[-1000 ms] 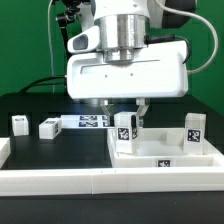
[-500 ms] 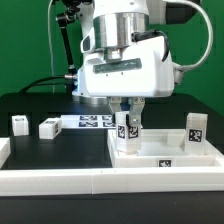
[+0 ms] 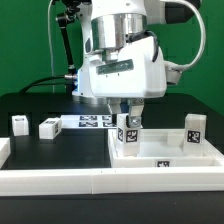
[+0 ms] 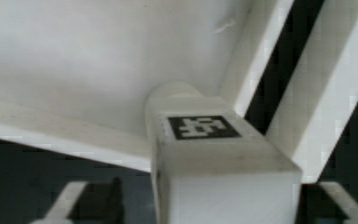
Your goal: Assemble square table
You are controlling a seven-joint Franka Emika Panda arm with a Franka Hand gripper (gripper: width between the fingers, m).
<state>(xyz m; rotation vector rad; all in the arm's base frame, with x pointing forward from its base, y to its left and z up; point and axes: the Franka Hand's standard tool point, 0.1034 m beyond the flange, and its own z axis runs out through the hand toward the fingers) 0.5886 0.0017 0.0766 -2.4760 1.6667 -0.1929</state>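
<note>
The square table slab (image 3: 165,152) lies white and flat on the exterior view's right. One leg (image 3: 127,137) stands upright on its near-left corner, and a second leg (image 3: 192,130) stands at its right corner. My gripper (image 3: 127,116) hangs straight over the first leg with a finger on each side of its top. In the wrist view the tagged leg (image 4: 220,150) fills the space between the fingers (image 4: 69,200), with a dark gap on its left side only, so the jaws are open around it. Two loose legs (image 3: 19,123) (image 3: 48,127) lie at the left.
The marker board (image 3: 92,122) lies flat behind the slab. The long low white border wall (image 3: 100,181) runs along the front, with a narrow gap between it and the slab. Cables and the arm's base stand at the back.
The hand has turned about its vertical axis over the leg, from square-on to slanted. It has stayed over the same corner.
</note>
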